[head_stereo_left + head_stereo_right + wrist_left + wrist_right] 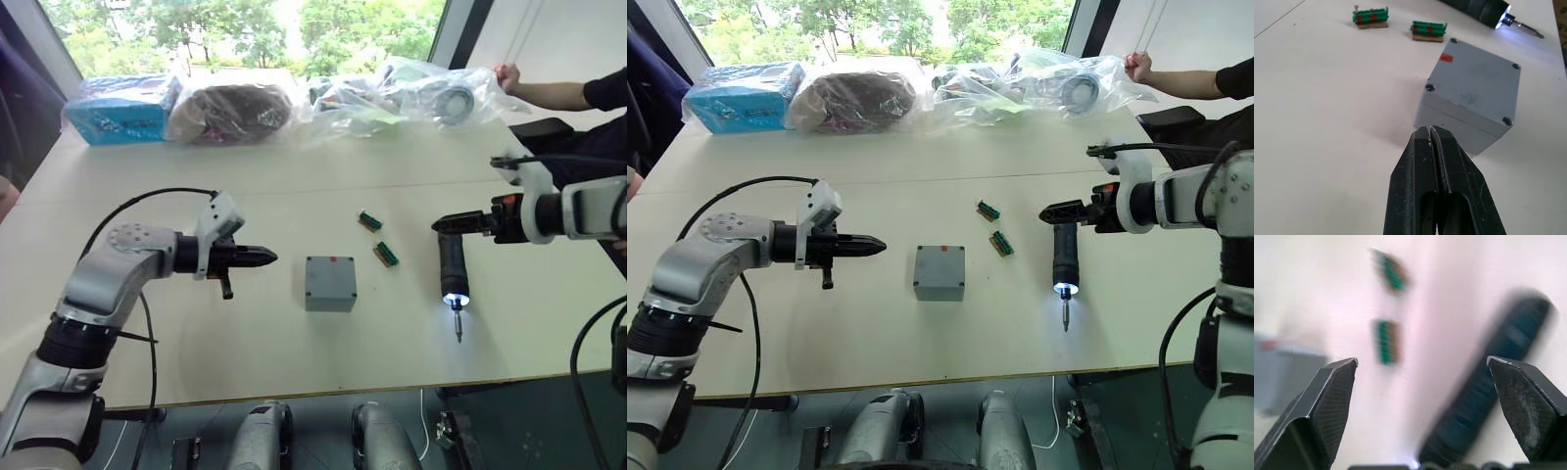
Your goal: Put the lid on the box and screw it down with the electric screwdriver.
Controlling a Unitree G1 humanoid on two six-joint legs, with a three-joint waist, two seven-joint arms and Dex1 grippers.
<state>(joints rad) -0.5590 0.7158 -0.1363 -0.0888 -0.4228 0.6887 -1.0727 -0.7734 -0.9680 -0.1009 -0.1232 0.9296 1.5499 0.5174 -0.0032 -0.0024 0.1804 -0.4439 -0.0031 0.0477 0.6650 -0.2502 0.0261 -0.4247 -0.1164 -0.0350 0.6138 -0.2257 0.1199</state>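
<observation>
Electric screwdriver (pixel 453 266): lies flat on the table (pixel 196 343), towards its right edge, thin bit aimed at the near edge, lamp at the nose lit. Looks stiff, smooth and round, so likely to roll or slip; probably nose-heavy with the bit end. Best taken across the dark barrel near its middle, clear of the silvery collar and the fragile bit.

Right gripper (pixel 1422 364): spread wide, holding nothing, at the rear end of the barrel, which shows between its fingers in the wrist view; touching or not, cannot tell.

Left gripper (pixel 1432 129): closed tip to tip, empty, pointing at the box (pixel 1449 122) from its left, apart from it.

Box: near the table's middle, well left of the screwdriver. Lid (pixel 1474 81) seated on top, square with the walls, small screw heads at the corners; seems light and rigid, liable to slide under a push.

Farther back: two green connector pieces (pixel 377 238) between box and screwdriver. Along the far edge, plastic bags (pixel 294 103); a person's hand (pixel 506 76) at the far right corner.
</observation>
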